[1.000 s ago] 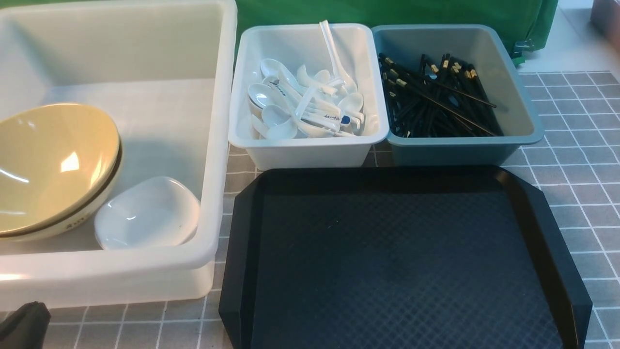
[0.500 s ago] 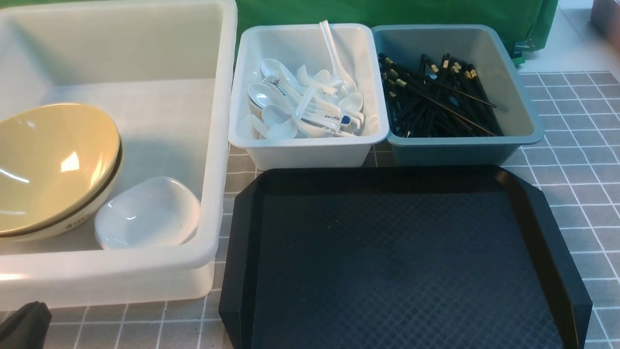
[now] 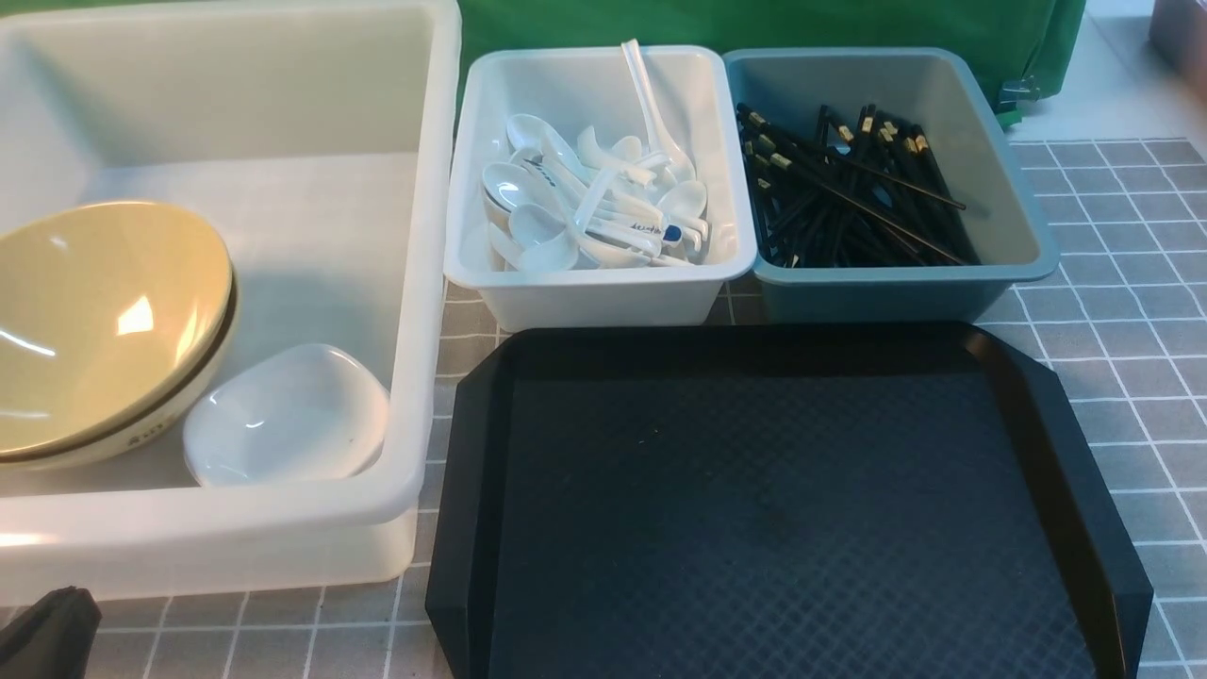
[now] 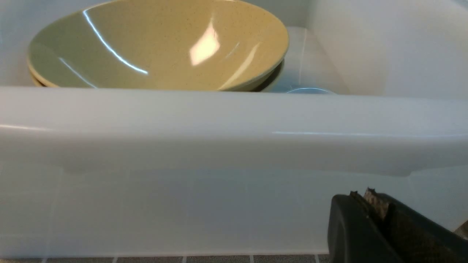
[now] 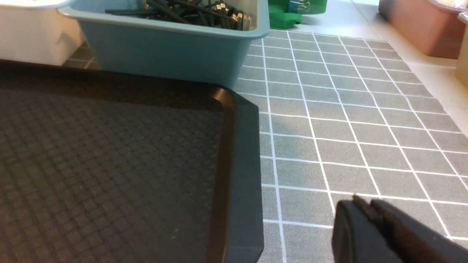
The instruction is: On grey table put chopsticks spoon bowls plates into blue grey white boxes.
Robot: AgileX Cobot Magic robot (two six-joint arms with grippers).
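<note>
- Big translucent white tub (image 3: 429,283) sits at the robot's left on the grey checked surface (image 3: 1122,358). Inside it: stacked mustard-yellow bowls (image 3: 99,321), tilted, w/ a small white rounded-square plate (image 3: 288,415) just beside them, touching by the look of it.
- Small white box (image 3: 603,292) in the middle at the back holds a heap of white soup spoons (image 3: 594,203); one has a blue mark on its handle end.
- Blue-grey box (image 3: 905,292) right next to it is full of black chopsticks (image 3: 849,203) w/ gold bands.
- Black octagonal tray (image 3: 1037,443) in front of both small boxes, textured floor.
- Left gripper (image 4: 369,204): fingers clenched together, holding nothing, low down just outside the tub's near wall.
- Right gripper (image 5: 365,206): fingers pressed together, nothing between them as far as I can make out, over the checked surface just off the tray's right edge.
- Green cloth (image 3: 754,28) hangs behind the boxes.
</note>
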